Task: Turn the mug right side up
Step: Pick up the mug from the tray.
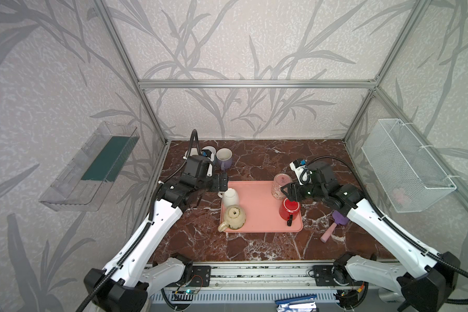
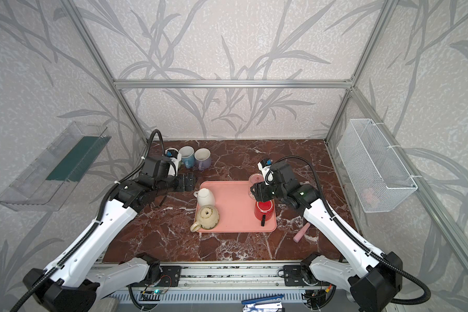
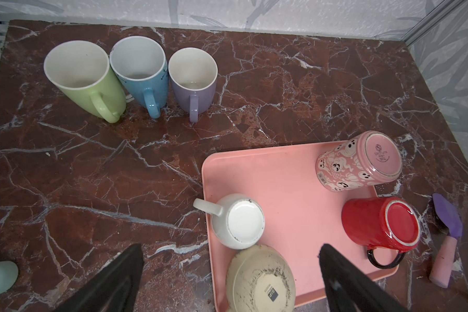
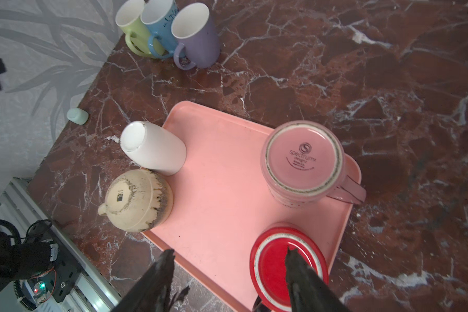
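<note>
The right gripper (image 4: 229, 251) hangs, fingers apart, over the lower-right red mug (image 4: 270, 259) — I'd centre it astride the body before closing.

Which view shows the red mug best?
The left wrist view: the red mug sits whole, upside down on the pink tray, black handle included. The right wrist view shows mainly its base, cropped, with a fingertip across it. In both top views it is small, partly covered by the right gripper.
</note>
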